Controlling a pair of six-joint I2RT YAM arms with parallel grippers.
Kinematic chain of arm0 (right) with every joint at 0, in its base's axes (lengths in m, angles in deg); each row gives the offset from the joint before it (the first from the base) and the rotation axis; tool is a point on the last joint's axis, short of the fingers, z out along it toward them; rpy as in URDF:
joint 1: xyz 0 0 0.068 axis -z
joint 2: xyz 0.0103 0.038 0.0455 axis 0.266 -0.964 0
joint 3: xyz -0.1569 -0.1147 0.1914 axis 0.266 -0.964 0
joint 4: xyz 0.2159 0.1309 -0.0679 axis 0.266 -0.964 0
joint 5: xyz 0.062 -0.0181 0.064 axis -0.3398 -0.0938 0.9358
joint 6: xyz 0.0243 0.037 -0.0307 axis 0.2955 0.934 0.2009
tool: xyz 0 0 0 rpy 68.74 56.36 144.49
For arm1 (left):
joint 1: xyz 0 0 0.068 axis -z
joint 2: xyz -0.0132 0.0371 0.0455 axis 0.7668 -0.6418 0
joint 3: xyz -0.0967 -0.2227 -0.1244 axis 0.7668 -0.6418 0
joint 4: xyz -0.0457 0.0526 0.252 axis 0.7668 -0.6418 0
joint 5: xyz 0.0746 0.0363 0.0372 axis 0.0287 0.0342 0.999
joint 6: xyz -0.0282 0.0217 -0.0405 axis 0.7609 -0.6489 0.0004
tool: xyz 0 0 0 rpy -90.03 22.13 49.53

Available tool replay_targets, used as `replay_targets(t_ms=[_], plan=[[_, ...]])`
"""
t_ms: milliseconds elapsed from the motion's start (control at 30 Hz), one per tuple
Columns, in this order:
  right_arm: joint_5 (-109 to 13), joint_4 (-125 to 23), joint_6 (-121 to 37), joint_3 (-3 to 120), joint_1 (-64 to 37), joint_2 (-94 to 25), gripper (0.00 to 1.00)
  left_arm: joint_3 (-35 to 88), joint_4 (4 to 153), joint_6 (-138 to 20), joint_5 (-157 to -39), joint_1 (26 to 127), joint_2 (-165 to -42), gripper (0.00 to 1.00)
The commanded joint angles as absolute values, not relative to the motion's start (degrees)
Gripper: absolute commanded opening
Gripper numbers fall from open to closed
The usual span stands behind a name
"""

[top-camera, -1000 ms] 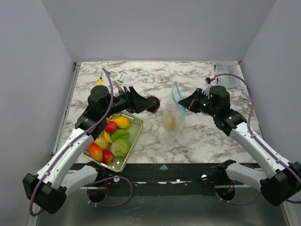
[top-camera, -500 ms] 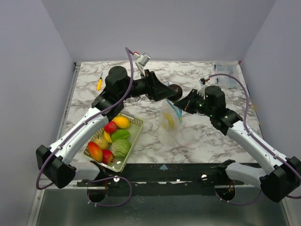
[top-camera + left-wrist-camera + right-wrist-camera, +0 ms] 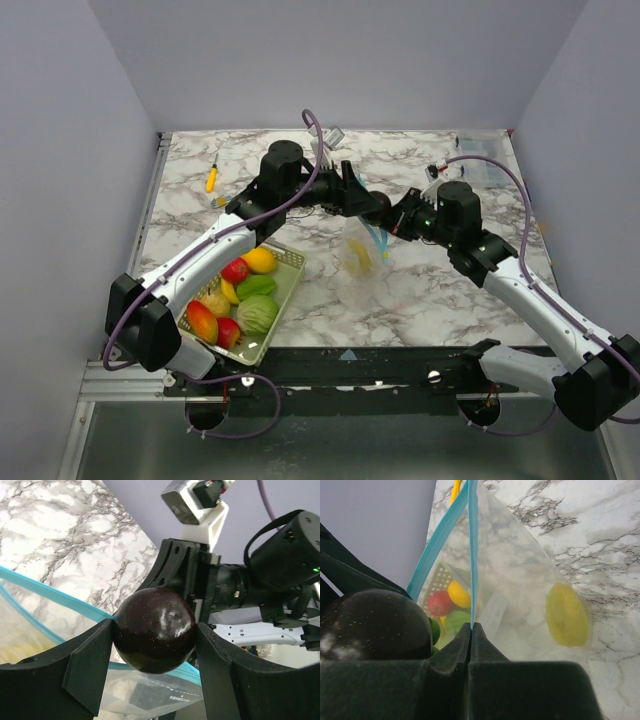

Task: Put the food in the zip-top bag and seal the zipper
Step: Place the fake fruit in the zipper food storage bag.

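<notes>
My left gripper [image 3: 372, 208] is shut on a dark maroon glossy round fruit [image 3: 156, 630] and holds it just above the open mouth of the clear zip-top bag [image 3: 358, 265]. The teal zipper strip [image 3: 50, 592] runs under the fruit. My right gripper [image 3: 398, 218] is shut on one side of the zipper [image 3: 471, 555] and holds the rim up. The fruit also shows in the right wrist view [image 3: 375, 625], at the left beside the rim. A yellow fruit [image 3: 566, 614] lies inside the bag. Several red, yellow and green fruits [image 3: 240, 295] lie in the basket.
The pale green mesh basket [image 3: 290, 262] stands near the table's front left, under my left arm. A small orange-yellow object [image 3: 211, 180] lies at the back left. A clear container [image 3: 482, 158] stands at the back right corner. Grey walls close in three sides.
My left arm has swung from above the basket to the right, carrying the dark fruit to the bag's mouth. My right gripper kept its hold on the zipper and shifted slightly left.
</notes>
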State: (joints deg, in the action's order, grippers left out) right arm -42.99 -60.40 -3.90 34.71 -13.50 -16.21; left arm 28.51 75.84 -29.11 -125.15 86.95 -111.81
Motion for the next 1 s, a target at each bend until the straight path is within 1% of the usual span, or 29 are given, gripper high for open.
replay_targets(t_ms=[0,67,133,233,267,600,967], plan=[[-43.91,-61.18,-4.45,36.16,-13.95,-15.09,0.01,28.69,73.87,-32.55,-122.93,87.30,-110.99,0.63],[-44.17,-61.41,-4.48,36.26,-13.94,-14.94,0.01,27.60,72.95,-33.53,-122.06,87.22,-110.00,0.75],[-44.27,-61.45,-4.52,36.18,-13.96,-14.79,0.00,26.64,71.78,-34.78,-120.87,87.28,-108.79,0.83],[-44.27,-61.49,-4.53,36.15,-13.94,-14.63,0.01,26.00,69.12,-36.59,-119.18,87.23,-106.99,0.92],[-44.37,-61.80,-4.65,36.40,-13.86,-14.68,0.01,25.23,67.26,-38.36,-117.84,87.17,-104.71,0.94],[-45.10,-62.68,-4.96,36.52,-13.94,-13.85,0.01,22.65,58.37,-43.40,-110.95,86.87,-94.03,0.96],[-47.29,-62.67,-7.10,35.86,-13.95,-12.42,0.01,12.70,46.73,-48.52,-97.61,85.84,-77.77,0.94]])
